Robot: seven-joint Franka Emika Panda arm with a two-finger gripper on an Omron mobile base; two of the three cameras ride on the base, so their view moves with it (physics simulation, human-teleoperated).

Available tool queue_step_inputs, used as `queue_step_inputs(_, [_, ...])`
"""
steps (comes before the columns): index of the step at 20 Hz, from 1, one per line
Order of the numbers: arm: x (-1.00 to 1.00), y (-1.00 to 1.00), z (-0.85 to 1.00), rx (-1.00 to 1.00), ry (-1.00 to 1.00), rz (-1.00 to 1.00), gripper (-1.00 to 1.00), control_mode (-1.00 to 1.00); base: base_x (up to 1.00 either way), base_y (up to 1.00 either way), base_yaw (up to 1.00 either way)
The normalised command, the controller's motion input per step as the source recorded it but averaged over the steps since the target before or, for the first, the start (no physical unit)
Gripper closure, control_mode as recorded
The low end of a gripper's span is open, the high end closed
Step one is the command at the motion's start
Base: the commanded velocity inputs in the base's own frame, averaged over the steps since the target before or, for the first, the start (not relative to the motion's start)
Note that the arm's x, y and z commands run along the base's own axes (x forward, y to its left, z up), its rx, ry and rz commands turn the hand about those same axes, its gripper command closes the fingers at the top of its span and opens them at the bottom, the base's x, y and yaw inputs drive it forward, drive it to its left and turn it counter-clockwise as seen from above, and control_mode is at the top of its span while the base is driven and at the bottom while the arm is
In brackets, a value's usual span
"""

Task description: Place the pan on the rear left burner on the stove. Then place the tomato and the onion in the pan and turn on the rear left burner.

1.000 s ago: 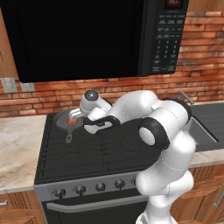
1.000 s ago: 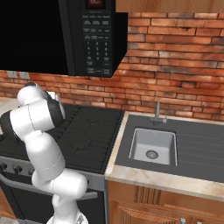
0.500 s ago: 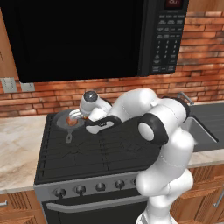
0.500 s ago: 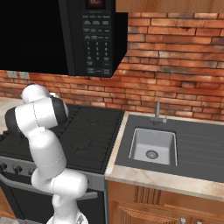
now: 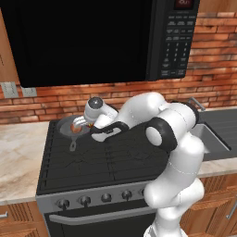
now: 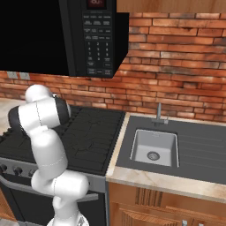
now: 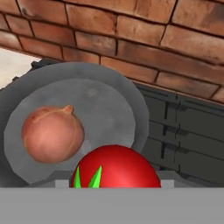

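The pan (image 7: 109,109) sits on the rear left burner of the stove (image 5: 115,162), close against the brick wall (image 7: 144,43). Inside it lies the onion (image 7: 52,133), left of centre in the hand view. The gripper (image 5: 85,124) hovers over the pan — its jaws closed on the tomato (image 7: 116,168), which sits just above the pan's near rim.

My arm (image 5: 171,139) is glossy white, built of fat rounded links; a black band rings the big joint nearest the stove's (image 5: 92,162) front edge; a dark grey cap tops my wrist; my base column (image 6: 62,190) is smooth white, bulbous; no cables, only small markings.
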Motion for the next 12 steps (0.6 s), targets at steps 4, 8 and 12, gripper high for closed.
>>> queue_step_inputs(4, [0.07, 0.0, -0.1, 0.0, 0.02, 0.0, 1.0, -1.0, 0.0, 0.0, 0.0])
queue_step_inputs(8, [0.04, 0.0, -0.09, 0.0, 0.01, 0.0, 1.0, -1.0, 0.0, 0.0, 0.0])
queue_step_inputs(12, [0.07, 0.0, -0.1, 0.0, 0.01, 0.0, 1.0, -1.0, 0.0, 0.0, 0.0])
